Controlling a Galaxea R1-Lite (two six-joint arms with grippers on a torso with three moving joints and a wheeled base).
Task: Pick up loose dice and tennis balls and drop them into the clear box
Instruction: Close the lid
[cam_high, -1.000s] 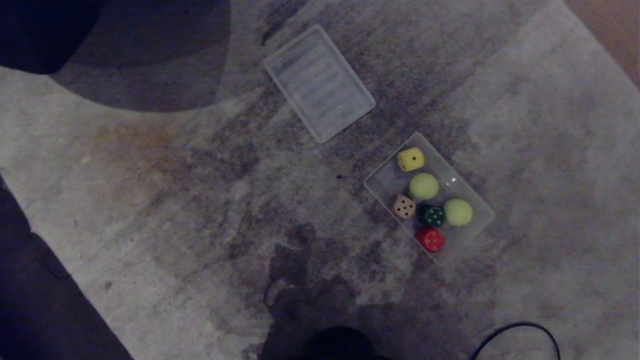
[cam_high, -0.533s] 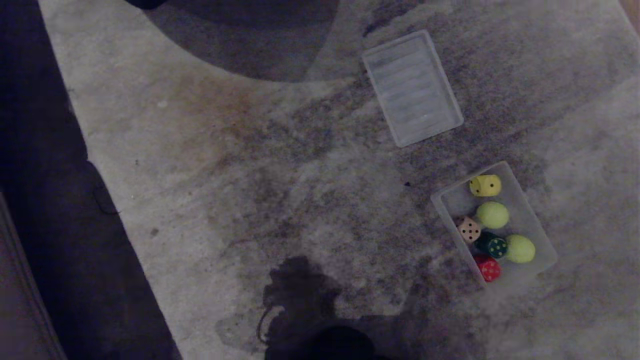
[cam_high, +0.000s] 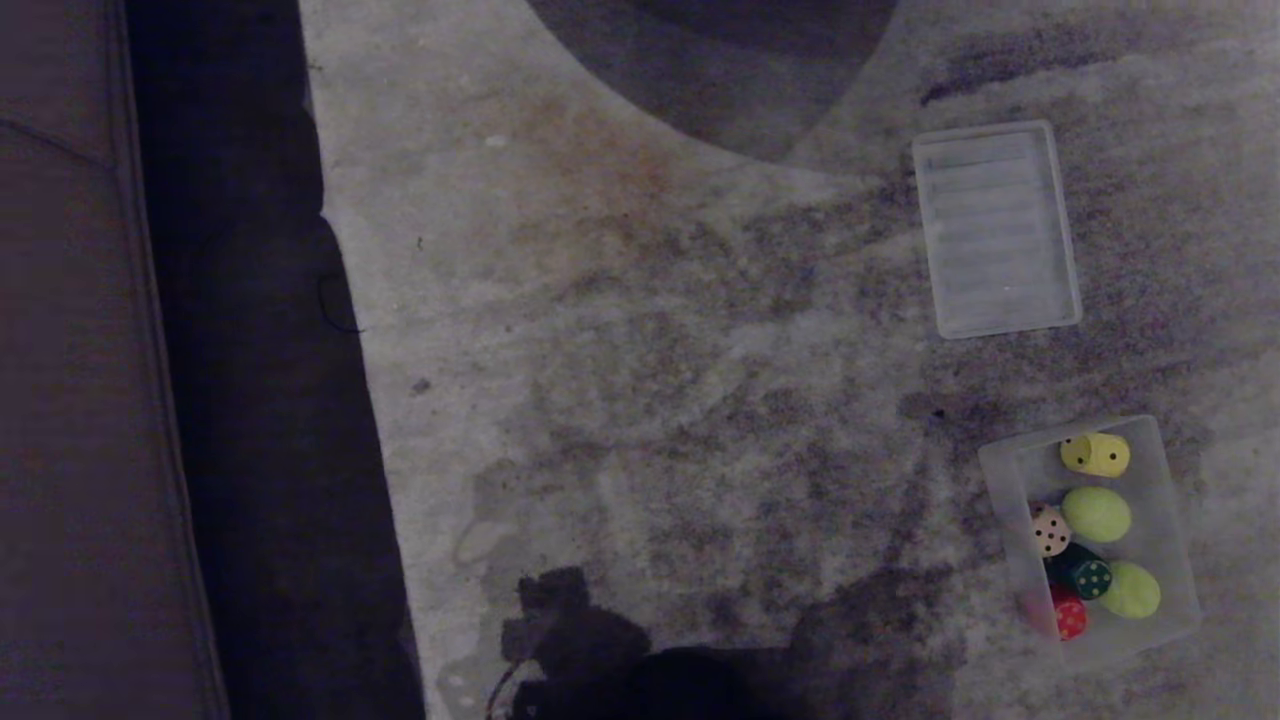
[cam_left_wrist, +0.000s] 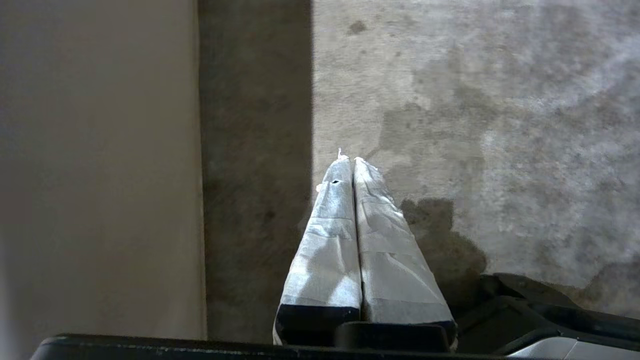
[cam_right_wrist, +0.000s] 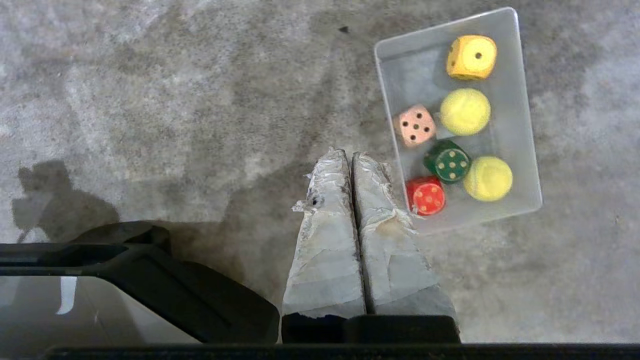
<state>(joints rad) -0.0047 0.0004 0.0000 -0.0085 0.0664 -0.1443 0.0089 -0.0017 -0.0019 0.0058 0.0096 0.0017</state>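
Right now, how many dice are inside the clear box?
4, all in the clear box: yellow die at one end, beige die mid-wall, dark green die beside it, red die at the opposite end.

Left pincer (cam_left_wrist: 353, 160) and right pincer (cam_right_wrist: 350, 152): both pressed closed, empty, pointing down, held above floor.

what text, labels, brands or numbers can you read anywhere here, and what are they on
No printed words, labels, brands or numerals are readable in any view.
Only pip counts show, in the right wrist view:
"1" on the top face of the yellow die.
"5" on the beige die.
"5" on the dark green die.
Red die: pips too blurred to count.
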